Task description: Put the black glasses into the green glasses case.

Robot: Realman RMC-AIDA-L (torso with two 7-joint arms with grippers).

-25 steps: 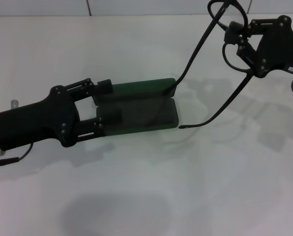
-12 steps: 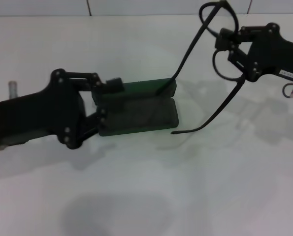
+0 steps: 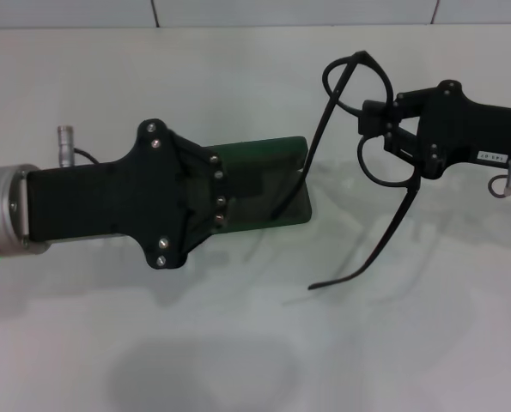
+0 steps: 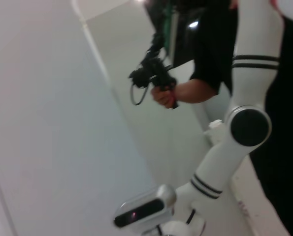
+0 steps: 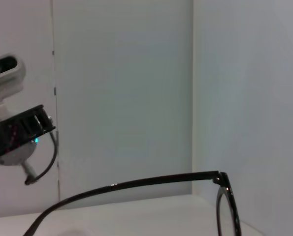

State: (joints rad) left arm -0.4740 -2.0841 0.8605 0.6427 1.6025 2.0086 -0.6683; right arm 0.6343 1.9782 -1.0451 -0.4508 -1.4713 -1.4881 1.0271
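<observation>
In the head view the green glasses case lies on the white table, its left part covered by my left gripper, which is held shut over it. To the right and above the table, my right gripper is shut on the front of the black glasses. Their temple arms hang open toward the case; one tip reaches down at the case's right end and the other hangs over the table in front of it. The right wrist view shows one temple arm of the black glasses and a lens rim.
A light wall runs along the table's far edge. In the left wrist view a person holding a camera rig stands beside a white robot arm, away from the table.
My left gripper has closed and moved right over the case. The right gripper has carried the glasses left and lower, so one temple tip has come down at the case's right end.
</observation>
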